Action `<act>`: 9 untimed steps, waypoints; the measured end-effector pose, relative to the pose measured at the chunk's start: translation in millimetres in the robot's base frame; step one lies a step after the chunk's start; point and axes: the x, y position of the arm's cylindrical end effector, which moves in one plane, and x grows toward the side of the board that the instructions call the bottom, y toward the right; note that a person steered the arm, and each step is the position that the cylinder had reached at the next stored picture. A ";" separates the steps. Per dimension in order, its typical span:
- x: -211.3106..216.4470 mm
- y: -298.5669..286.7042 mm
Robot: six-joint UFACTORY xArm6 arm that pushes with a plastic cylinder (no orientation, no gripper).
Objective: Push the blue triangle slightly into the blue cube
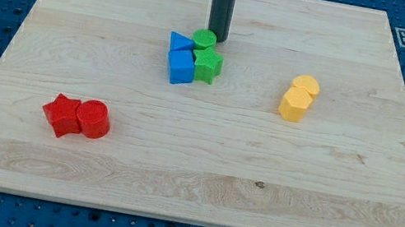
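The blue triangle [180,42] lies near the top middle of the board, touching the top edge of the blue cube [180,67] just below it. A green cylinder [204,40] sits to the right of the triangle, and a green star [208,64] sits to the right of the cube, both touching the cluster. My tip [215,39] stands at the top right of the green cylinder, right against it, a short way to the right of the blue triangle.
A red star [61,114] and a red cylinder [93,119] lie together at the lower left. Two yellow blocks [299,98] lie together at the right. The wooden board [187,203] rests on a blue perforated table.
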 end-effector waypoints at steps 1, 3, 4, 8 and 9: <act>-12.5 -7.9; 0.6 -50.1; 10.8 -55.7; 38.7 -79.6; 45.0 -76.6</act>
